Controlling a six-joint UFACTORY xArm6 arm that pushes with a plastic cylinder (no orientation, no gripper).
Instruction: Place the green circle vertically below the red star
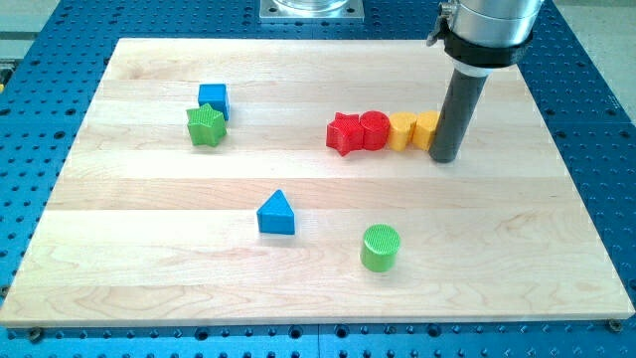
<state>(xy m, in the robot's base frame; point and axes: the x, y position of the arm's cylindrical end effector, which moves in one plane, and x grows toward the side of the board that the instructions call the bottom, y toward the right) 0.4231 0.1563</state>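
The one camera looks down at an angle on my wooden worktop [318, 288], which lies on a blue perforated base [596, 119].

My rod comes down from the view's top right, and my tip [444, 159] rests on the wood at the right end of a row of four blocks. I carry no pincer (only this rod), so there is no opening or closing to tell of.

That row runs left to right: the red star [345, 132], a rounded red block [374, 129], a yellow block [401, 130] whose shape I cannot make out, and a second yellow block [426, 128], partly behind my rod. The four sit touching one another, and the last one touches or all but touches the rod.

The green circle [381, 247] stands apart near the view's bottom, below the row and a little right of the red star, roughly under the rounded red block. It is well clear of my tip.

A blue triangle [276, 214] sits left of the green circle, a bit higher in the view.

Far to the view's left, a green star [206, 126] touches a blue cube [214, 98] just above it.

No writing, brand or label can be read anywhere.
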